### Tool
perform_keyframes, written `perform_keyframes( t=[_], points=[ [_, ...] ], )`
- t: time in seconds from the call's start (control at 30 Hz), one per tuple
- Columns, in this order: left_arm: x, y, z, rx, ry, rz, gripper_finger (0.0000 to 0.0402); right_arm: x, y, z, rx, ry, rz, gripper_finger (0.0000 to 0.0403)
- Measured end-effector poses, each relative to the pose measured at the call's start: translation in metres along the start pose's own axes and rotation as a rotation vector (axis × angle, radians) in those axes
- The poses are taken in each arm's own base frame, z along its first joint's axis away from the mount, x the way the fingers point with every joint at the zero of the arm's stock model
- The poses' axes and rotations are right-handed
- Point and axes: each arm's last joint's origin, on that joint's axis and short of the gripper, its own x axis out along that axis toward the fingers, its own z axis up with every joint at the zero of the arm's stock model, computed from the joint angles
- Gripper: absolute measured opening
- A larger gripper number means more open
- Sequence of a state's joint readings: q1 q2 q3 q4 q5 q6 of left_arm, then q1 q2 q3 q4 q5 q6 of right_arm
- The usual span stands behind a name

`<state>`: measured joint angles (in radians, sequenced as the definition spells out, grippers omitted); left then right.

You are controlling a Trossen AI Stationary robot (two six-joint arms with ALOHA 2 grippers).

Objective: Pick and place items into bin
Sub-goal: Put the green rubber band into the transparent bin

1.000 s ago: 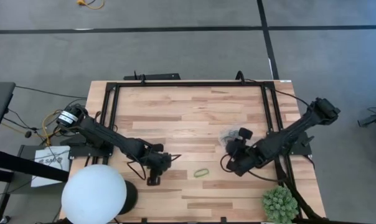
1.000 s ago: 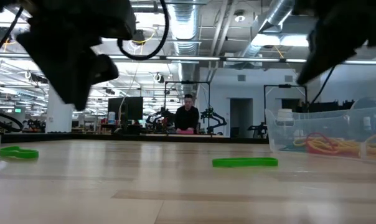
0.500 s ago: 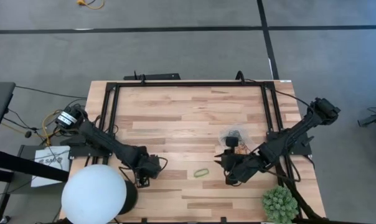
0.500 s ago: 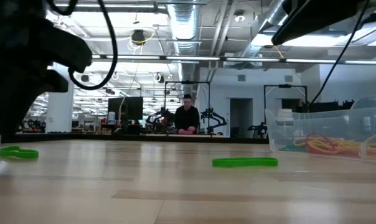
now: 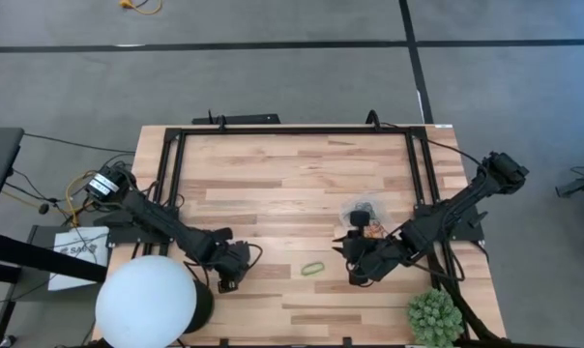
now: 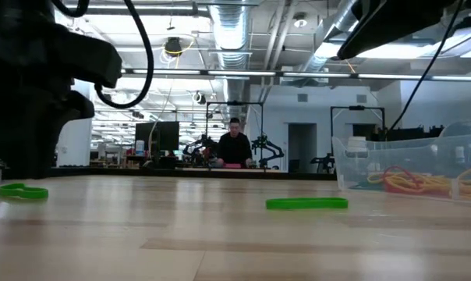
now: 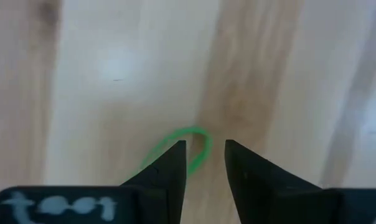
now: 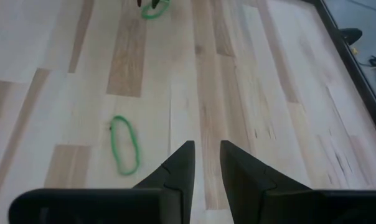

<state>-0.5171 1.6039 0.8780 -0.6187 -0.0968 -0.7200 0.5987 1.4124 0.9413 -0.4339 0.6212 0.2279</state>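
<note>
From above, your left claw (image 5: 225, 282) sits low at the near-left of the tabletop (image 5: 273, 174); the green band under it is hidden here. A second green rubber band (image 5: 313, 268) lies between the arms, nearer the right claw (image 5: 355, 275), just near of the clear bin (image 5: 365, 215).

At table height, the left band (image 6: 22, 190) lies flat under the dark left arm.

Through the left wrist, narrow empty jaws straddle the green loop (image 7: 183, 144): go straight down.

The right wrist shows narrow empty jaws too.

high cam straight down, low cam tabletop level, wrist cams close, both share green band (image 8: 124, 144)
</note>
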Motion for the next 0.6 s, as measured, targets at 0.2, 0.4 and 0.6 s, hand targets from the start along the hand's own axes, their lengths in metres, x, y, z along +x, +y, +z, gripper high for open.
perform_keyframes(
  t=[0.2, 0.4, 0.6],
  points=[
    [-0.0004, -0.0058, 0.0007, 0.010, -0.023, -0.044, 0.0081, 0.0000, 0.0001, 0.0000, 0.000, 0.001, 0.002, 0.0071],
    [-0.0007, -0.0081, -0.0016, 0.022, -0.034, -0.029, 0.0070, 0.0000, 0.0000, -0.0002, -0.001, 0.002, 0.002, 0.0071],
    [-0.0009, -0.0093, -0.0027, 0.027, -0.040, -0.023, 0.0070, 0.0000, 0.0000, -0.0002, -0.001, 0.002, 0.002, 0.0071]
  ],
)
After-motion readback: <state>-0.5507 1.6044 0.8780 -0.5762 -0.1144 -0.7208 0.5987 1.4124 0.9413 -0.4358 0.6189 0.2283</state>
